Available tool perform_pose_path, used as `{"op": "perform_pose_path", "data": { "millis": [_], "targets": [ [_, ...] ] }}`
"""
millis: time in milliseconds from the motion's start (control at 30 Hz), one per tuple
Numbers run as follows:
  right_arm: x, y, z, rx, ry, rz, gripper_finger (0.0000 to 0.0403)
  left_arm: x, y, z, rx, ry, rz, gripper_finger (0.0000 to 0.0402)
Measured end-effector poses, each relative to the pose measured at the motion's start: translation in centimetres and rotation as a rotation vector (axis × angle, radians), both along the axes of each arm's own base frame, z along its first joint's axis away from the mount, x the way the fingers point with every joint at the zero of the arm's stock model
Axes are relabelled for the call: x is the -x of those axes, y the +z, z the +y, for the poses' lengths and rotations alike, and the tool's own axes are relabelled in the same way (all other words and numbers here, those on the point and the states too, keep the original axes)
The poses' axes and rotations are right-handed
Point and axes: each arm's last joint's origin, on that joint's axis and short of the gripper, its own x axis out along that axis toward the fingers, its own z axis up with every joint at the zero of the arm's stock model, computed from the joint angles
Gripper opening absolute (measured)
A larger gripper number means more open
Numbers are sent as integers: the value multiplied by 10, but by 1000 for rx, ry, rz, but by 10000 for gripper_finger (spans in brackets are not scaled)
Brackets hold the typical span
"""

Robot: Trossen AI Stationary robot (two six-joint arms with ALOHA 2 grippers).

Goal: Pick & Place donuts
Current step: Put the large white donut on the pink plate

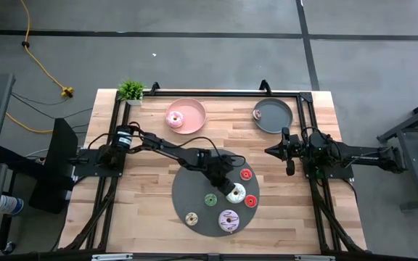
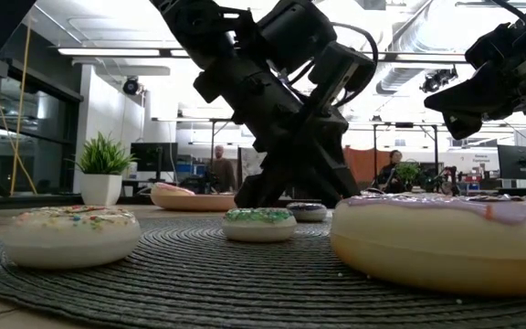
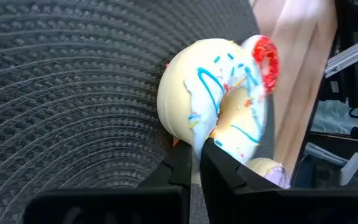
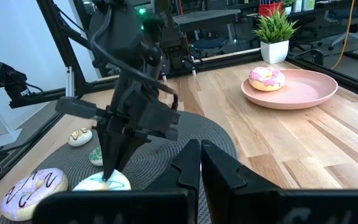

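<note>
— What sits on the wooden table (image 1: pixel 151 196)?
— A big dark grey woven disc (image 1: pixel 194 185) near the front edge; a pink plate (image 1: pixel 194 119) and a grey plate (image 1: pixel 276 119) toward the far edge, well apart.
— Anything else?
— A small potted plant (image 1: pixel 130 91) at the far left corner.

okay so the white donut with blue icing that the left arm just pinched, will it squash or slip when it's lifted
The white donut probably squashes: its rim is squeezed thin where the left gripper is shut on it. The glossy icing may be slippery. Pinched at one edge, it already tilts off the grey mat, so it could swing.
</note>
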Motion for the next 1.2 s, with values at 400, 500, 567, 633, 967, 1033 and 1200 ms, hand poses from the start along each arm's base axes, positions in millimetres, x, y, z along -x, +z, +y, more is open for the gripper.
{"op": "perform_pose_path", "data": {
  "millis": [400,500,567,633,967,1033,1200],
  "targets": [
    [0,0,0,0,0,-1,8,12,48,19,-10,78,-30,12],
    [0,0,0,0,0,-1,5,18,62,31,-45,138,-31,12],
    [0,0,0,0,0,0,5,24,72,41,-68,188,-41,12],
    [0,0,0,0,0,-1,6,30,80,52,-85,256,-60,12],
    [0,0,0,-1,0,4,9,88,74,114,-80,654,-37,12],
    [0,0,0,-1,0,5,9,98,67,126,-65,733,-39,12],
    [-1,-1,0,-1,0,11,5,125,54,150,-33,894,-23,11]
  ]
}}
